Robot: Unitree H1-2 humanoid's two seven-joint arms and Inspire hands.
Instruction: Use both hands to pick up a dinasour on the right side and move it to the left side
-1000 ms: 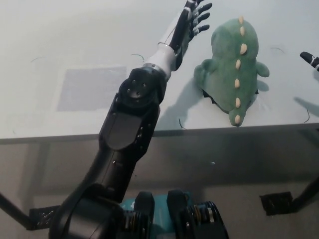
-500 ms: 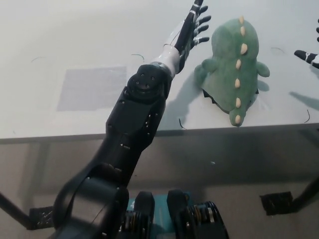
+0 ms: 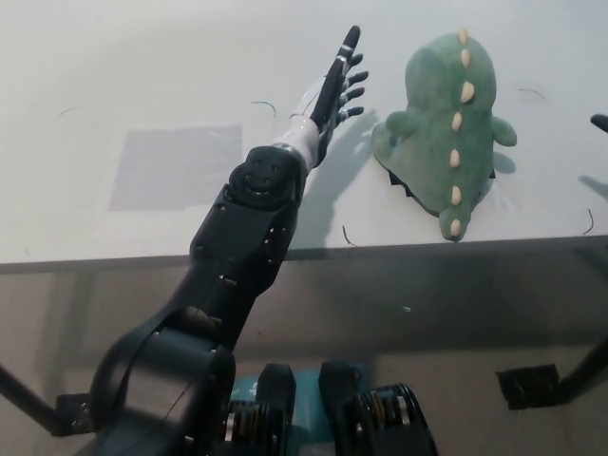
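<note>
A green plush dinosaur (image 3: 446,123) with cream back spikes lies on the white table (image 3: 114,76), right of centre, its tail toward the front edge. My left hand (image 3: 337,84) hovers just to its left, open with fingers stretched out, a small gap away from the toy's side. Only a dark tip of my right hand (image 3: 599,122) shows at the picture's right edge, well clear of the dinosaur's other side; the rest is out of frame.
A grey rectangular patch (image 3: 176,166) marks the table's left half. The table's front edge (image 3: 399,247) runs just below the dinosaur's tail. A black stand foot (image 3: 527,387) sits on the floor at lower right.
My left hand has drawn back and to the left, opening a gap to the dinosaur. The right hand has slipped further out at the right edge. The dinosaur has not moved.
</note>
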